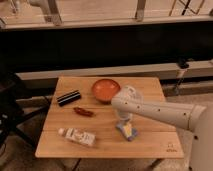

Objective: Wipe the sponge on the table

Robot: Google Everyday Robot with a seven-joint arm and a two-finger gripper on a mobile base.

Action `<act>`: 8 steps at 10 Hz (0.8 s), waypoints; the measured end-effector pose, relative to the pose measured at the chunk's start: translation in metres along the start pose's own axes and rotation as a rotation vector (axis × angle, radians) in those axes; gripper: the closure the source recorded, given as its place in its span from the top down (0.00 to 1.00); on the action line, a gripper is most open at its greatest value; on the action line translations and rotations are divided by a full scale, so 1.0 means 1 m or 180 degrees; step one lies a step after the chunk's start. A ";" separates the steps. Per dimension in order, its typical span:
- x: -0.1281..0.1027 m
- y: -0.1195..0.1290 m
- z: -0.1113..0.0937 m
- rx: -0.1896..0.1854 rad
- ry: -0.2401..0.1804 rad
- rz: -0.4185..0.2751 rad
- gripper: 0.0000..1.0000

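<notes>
The light-blue sponge (128,131) lies on the light wooden slatted table (65,146), right of centre near the front. My white arm reaches in from the right and bends down over it. My gripper (124,124) points straight down onto the sponge, touching its top. The arm's wrist hides the rear part of the sponge.
An orange bowl (105,89) sits at the back centre, just behind my wrist. A black bar-shaped object (68,97) lies at the back left, a small red object (83,112) in the middle, and a white labelled bottle (76,135) on its side at the front left.
</notes>
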 end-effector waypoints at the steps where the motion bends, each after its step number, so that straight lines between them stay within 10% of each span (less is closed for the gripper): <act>1: 0.000 0.000 0.002 -0.0002 0.0007 -0.0029 0.24; 5: -0.001 0.001 0.000 -0.0003 0.0004 -0.0058 0.27; 8: -0.001 0.001 0.001 -0.0004 0.0006 -0.0090 0.07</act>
